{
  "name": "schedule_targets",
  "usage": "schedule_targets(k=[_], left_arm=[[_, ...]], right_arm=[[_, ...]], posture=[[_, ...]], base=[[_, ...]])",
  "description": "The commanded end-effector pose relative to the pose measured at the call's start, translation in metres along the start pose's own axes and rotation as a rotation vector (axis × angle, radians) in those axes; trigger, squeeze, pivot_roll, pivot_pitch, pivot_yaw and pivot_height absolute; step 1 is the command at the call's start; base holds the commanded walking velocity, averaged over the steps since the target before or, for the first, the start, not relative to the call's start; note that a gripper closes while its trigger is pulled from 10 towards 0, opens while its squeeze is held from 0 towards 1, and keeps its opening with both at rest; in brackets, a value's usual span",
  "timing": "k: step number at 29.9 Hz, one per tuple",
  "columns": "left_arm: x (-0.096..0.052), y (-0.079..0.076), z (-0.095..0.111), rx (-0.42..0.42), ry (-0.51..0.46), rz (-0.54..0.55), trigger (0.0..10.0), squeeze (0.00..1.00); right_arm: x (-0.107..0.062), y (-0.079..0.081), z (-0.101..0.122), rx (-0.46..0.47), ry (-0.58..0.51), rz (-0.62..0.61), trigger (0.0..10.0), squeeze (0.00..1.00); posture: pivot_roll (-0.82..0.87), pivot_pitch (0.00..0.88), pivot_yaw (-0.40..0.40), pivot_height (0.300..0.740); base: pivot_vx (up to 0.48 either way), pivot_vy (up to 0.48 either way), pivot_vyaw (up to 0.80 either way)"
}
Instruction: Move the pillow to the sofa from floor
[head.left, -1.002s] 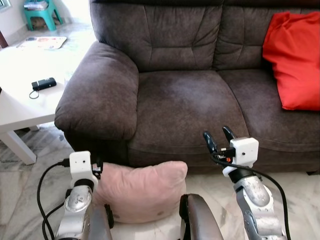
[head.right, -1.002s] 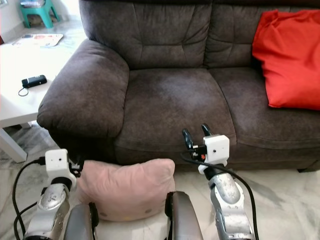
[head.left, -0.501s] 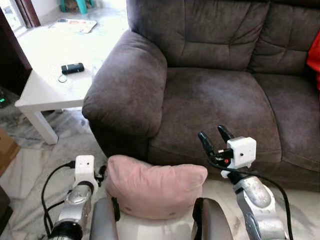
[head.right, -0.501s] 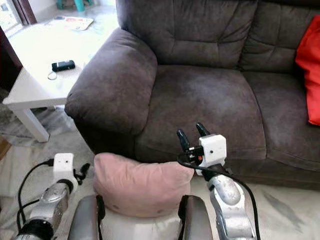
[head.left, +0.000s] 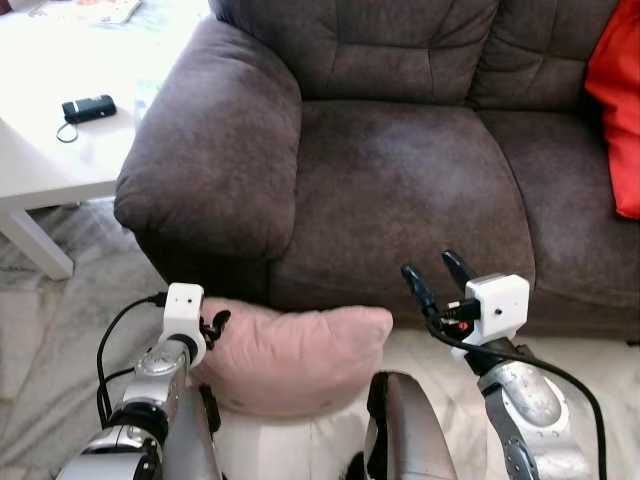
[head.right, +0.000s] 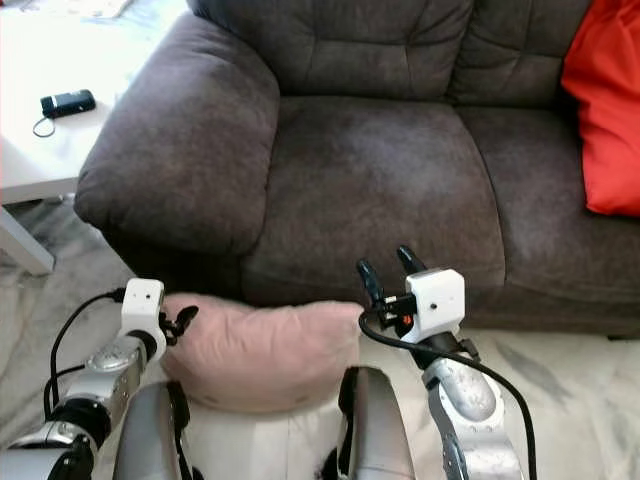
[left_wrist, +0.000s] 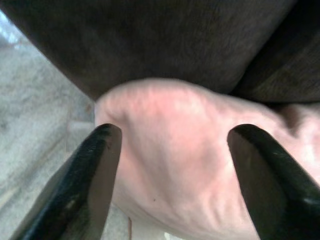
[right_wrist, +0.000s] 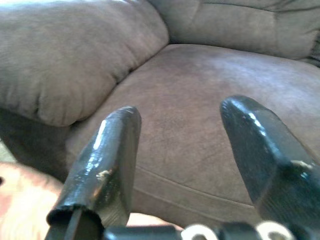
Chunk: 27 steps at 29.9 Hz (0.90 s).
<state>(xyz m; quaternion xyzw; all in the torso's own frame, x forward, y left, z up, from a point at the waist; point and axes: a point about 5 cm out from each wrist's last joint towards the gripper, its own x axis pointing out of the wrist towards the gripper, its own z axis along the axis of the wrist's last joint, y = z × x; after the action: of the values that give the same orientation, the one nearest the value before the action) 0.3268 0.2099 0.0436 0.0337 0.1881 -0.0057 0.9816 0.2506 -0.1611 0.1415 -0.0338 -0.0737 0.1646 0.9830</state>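
Left gripper jaws spread wide, straddling end of pink pillow, not yet clamped. Right gripper jaws also released, empty, raised beside pillow's other end, pointing at seat. Pillow on floor, pressed against front of sofa, below armrest. I judge step as reach-to-grasp; next I close left jaws, bring right down onto pillow, lift. Seat cushion above pillow open; red cushion far end of sofa; white table beyond armrest.

spread right claw, brown sofa seat, armrest
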Motion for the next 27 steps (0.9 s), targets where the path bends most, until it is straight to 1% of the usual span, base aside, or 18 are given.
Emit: schedule_targets(k=[1, 2, 3, 4, 5, 7, 11, 12, 18, 23, 25, 26, 27], left_arm=[[-0.001, -0.001, -0.005, -0.029, 0.014, 0.013, 10.0, 1.0], [0.001, -0.002, -0.002, -0.048, -0.006, 0.022, 10.0, 1.0], [0.001, -0.002, -0.002, -0.048, -0.006, 0.022, 10.0, 1.0], [0.002, -0.002, 0.005, -0.059, -0.035, 0.041, 10.0, 1.0], [0.003, -0.001, 0.009, -0.049, -0.058, 0.049, 10.0, 1.0], [0.003, -0.001, 0.013, -0.044, -0.074, 0.055, 10.0, 1.0], [0.004, 0.001, 0.02, -0.065, -0.092, 0.055, 10.0, 1.0], [0.006, 0.001, 0.024, -0.076, -0.102, 0.044, 10.0, 1.0], [0.008, 0.002, 0.033, -0.053, -0.114, 0.063, 10.0, 1.0], [0.009, 0.002, 0.036, -0.06, -0.116, 0.073, 10.0, 1.0], [0.01, 0.004, 0.035, -0.053, -0.1, 0.096, 10.0, 1.0], [0.009, 0.008, 0.033, -0.044, -0.08, 0.142, 10.0, 1.0], [0.009, 0.009, 0.033, -0.041, -0.076, 0.153, 10.0, 1.0]], right_arm=[[-0.004, 0.0, 0.006, 0.002, 0.0, 0.002, 10.0, 0.0], [-0.007, 0.001, 0.011, 0.003, -0.002, 0.003, 10.0, 0.0], [-0.007, 0.001, 0.011, 0.003, -0.002, 0.003, 10.0, 0.0], [-0.006, 0.005, 0.02, 0.01, -0.01, 0.011, 10.0, 0.0], [-0.007, 0.008, 0.026, 0.014, -0.023, 0.019, 10.0, 0.0], [-0.008, 0.009, 0.031, 0.016, -0.031, 0.023, 10.0, 0.0], [-0.01, 0.014, 0.037, 0.022, -0.04, 0.035, 10.0, 0.0], [-0.011, 0.015, 0.04, 0.025, -0.041, 0.04, 10.0, 0.0], [-0.014, 0.014, 0.046, 0.028, -0.027, 0.033, 10.0, 0.0], [-0.017, 0.013, 0.049, 0.024, -0.016, 0.031, 10.0, 0.0], [-0.018, 0.013, 0.05, 0.024, -0.013, 0.031, 10.0, 0.0], [-0.018, 0.013, 0.05, 0.023, -0.01, 0.032, 10.0, 0.0], [-0.019, 0.013, 0.05, 0.023, -0.009, 0.032, 10.0, 0.0]], posture=[[-0.14, 0.296, -0.122, 0.5], [-0.15, 0.321, -0.127, 0.5], [-0.15, 0.321, -0.127, 0.5], [-0.15, 0.335, -0.131, 0.5], [-0.16, 0.357, -0.135, 0.5], [-0.16, 0.362, -0.136, 0.5], [-0.16, 0.38, -0.138, 0.5], [-0.16, 0.388, -0.136, 0.5], [-0.17, 0.399, -0.136, 0.5], [-0.18, 0.41, -0.144, 0.5], [-0.18, 0.417, -0.147, 0.5], [-0.18, 0.419, -0.149, 0.5], [-0.18, 0.419, -0.149, 0.5]], base=[[0.0, 0.0, 0.0], [0.0, 0.0, 0.0], [0.0, 0.0, 0.0], [0.0, 0.0, 0.0], [0.0, 0.0, 0.0], [0.0, 0.0, 0.0], [0.0, 0.0, 0.0], [0.0, 0.0, 0.0], [0.0, 0.0, 0.0], [0.0, 0.0, 0.0], [0.0, 0.0, 0.0], [0.0, 0.0, 0.0], [0.0, 0.0, 0.0]])
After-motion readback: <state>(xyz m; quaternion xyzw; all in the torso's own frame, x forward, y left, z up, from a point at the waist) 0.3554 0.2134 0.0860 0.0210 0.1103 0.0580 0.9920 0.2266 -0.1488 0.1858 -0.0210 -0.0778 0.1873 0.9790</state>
